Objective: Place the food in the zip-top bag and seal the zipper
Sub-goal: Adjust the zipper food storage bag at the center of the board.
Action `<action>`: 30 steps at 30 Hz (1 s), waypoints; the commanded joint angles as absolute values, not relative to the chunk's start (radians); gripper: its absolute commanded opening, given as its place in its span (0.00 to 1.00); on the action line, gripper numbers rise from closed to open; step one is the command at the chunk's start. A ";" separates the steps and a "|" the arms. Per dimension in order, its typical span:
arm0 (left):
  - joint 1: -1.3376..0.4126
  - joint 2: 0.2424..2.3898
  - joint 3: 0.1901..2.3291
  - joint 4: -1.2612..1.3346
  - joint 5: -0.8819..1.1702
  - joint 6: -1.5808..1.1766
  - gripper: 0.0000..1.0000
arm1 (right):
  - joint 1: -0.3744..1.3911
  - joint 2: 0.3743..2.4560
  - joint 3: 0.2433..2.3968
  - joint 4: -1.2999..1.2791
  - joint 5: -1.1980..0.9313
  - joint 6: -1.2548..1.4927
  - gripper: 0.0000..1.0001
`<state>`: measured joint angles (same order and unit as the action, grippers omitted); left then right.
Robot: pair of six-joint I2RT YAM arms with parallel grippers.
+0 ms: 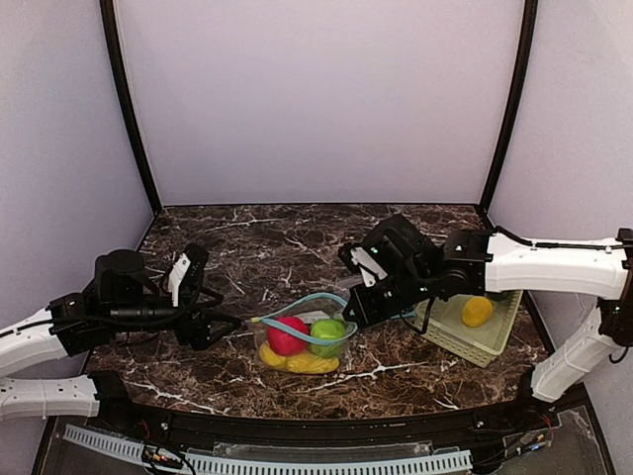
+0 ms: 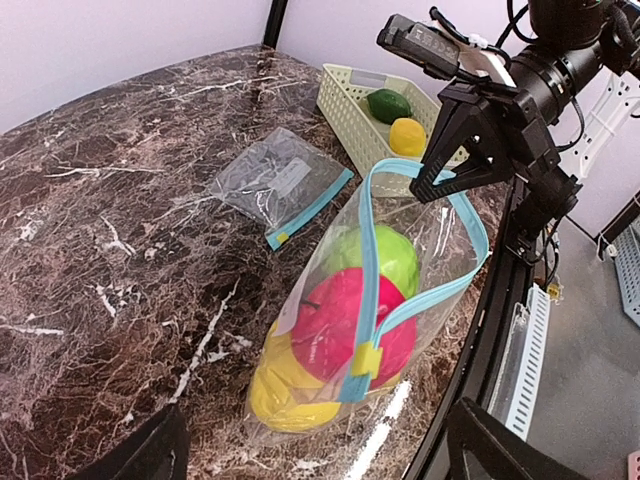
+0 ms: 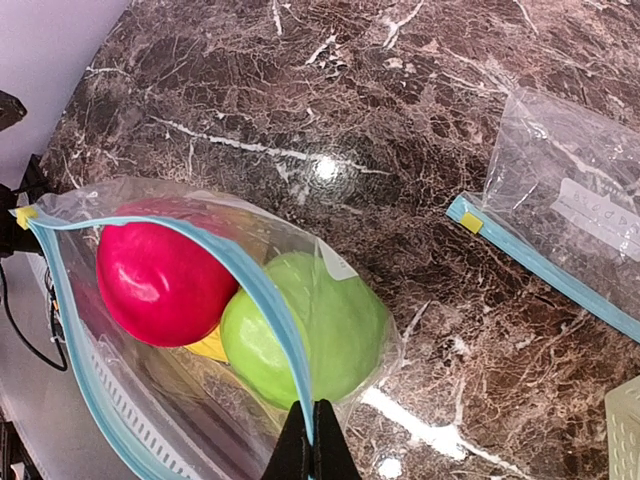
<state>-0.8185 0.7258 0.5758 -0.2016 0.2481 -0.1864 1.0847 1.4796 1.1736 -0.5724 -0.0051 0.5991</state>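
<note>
The clear zip-top bag [image 1: 318, 298] with a blue zipper lies at mid-table, mouth gaping. Inside it are the red ball [image 1: 285, 336], the light green ball [image 1: 328, 334] and a yellow piece [image 1: 302, 362]. My right gripper [image 3: 312, 440] is shut on the bag's blue zipper rim [image 3: 262, 290], holding that edge up beside the green ball [image 3: 310, 325]. My left gripper [image 2: 320, 455] is open, its fingers [image 2: 140, 450] wide apart on either side of the bag's near end, by the yellow slider [image 2: 365, 360]. More food, a dark green piece [image 2: 388, 105] and a yellow piece [image 2: 407, 137], sits in the basket.
The pale green slatted basket [image 1: 450, 332] stands at the right, under my right arm. A second, flat and empty zip-top bag [image 2: 275, 180] lies on the marble beyond the filled one. The table's black front edge [image 2: 490, 330] runs close by the bag.
</note>
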 commanded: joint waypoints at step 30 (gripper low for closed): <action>-0.835 0.799 0.380 0.177 0.469 -0.257 0.46 | 1.045 1.430 1.126 -0.521 -0.055 0.650 0.00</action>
<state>-0.8291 0.7815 0.3767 0.1619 0.4496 -0.2699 1.0534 1.4467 1.1378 -0.5453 -0.0490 0.6415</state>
